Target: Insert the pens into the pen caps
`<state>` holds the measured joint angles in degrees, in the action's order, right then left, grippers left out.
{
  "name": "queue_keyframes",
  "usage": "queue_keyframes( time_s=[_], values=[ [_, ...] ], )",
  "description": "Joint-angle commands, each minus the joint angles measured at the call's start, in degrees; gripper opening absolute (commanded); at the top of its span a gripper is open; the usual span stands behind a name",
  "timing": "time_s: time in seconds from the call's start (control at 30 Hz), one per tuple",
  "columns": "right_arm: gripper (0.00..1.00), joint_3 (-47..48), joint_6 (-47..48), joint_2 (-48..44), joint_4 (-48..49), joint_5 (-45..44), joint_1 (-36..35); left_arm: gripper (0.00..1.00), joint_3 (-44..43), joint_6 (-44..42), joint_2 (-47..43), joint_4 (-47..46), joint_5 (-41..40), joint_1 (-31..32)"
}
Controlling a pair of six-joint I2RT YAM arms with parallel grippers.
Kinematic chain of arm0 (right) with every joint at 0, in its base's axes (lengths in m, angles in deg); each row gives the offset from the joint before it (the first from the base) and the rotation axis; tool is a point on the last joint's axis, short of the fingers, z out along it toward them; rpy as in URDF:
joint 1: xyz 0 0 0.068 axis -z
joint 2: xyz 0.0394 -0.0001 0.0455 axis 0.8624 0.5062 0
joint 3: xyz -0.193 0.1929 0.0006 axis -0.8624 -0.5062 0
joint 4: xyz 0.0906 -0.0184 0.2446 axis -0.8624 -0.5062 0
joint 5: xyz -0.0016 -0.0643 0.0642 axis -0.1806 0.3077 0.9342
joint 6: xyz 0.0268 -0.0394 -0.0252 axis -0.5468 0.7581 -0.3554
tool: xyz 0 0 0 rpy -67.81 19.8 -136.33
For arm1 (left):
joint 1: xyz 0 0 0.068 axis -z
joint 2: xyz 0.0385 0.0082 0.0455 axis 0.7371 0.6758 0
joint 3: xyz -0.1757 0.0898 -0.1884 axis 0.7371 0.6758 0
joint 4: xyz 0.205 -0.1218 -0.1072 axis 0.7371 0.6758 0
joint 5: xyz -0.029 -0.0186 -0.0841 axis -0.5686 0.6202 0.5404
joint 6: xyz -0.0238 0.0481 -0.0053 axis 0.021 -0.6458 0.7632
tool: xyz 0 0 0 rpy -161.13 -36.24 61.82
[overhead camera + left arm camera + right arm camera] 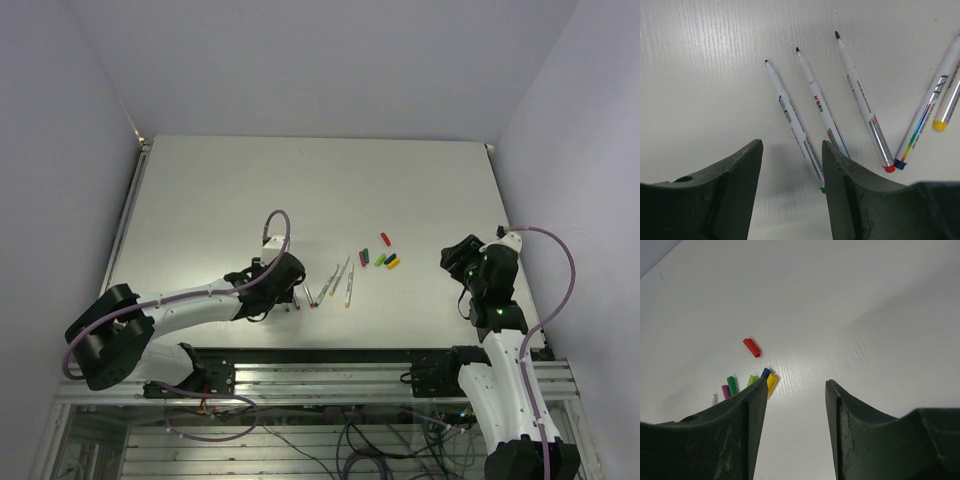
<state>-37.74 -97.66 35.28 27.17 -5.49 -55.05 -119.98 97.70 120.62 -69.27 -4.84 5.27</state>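
Six whitish pens lie fanned on the table (pixel 300 190), uncapped, tips pointing away in the left wrist view: a green-ended pen (pixel 789 116), a second pen (pixel 816 100), a red-ended pen (pixel 862 102), a blue-ended pen (pixel 930 107) and two yellow-ended pens (pixel 950 107). My left gripper (pixel 790 150) is open and empty, low over the near end of the green-ended pen, which runs beside the right finger (pixel 850 200). Several small caps lie in a cluster (pixel 381 257): red (pixel 752 347), yellow (pixel 771 382), dark blue (pixel 765 372), green (pixel 732 385), magenta (pixel 725 391). My right gripper (pixel 796 385) is open and empty, right of the caps.
In the top view the pens (pixel 340 282) lie just left of the caps, near the table's front edge. The left gripper (pixel 290 290) is at their left end; the right gripper (pixel 452 262) is to the right. A metal rail (pixel 320 360) runs along the front.
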Motion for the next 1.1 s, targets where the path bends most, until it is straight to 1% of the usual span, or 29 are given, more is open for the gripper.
queue_keyframes(
  time_s=[0.0,0.5,0.9,1.07],
  values=[
    [0.5,-1.21,0.38,-0.67,0.47,0.95,0.21,0.61,-2.55,1.01,2.6,-0.99,0.64,0.45],
    [0.51,-2.01,-0.3,1.21,2.6,2.91,0.21,0.59,-4.41,1.11,6.89,0.61,-0.5,0.45],
    [0.52,-2.31,-0.46,1.78,3.01,3.39,0.22,0.58,-5.71,1.83,9.59,4.58,-2.11,0.48],
    [0.52,-2.28,-0.59,1.8,2.94,3.51,0.21,0.59,-6.53,1.67,10.83,7.63,-2.28,0.48]
  ],
)
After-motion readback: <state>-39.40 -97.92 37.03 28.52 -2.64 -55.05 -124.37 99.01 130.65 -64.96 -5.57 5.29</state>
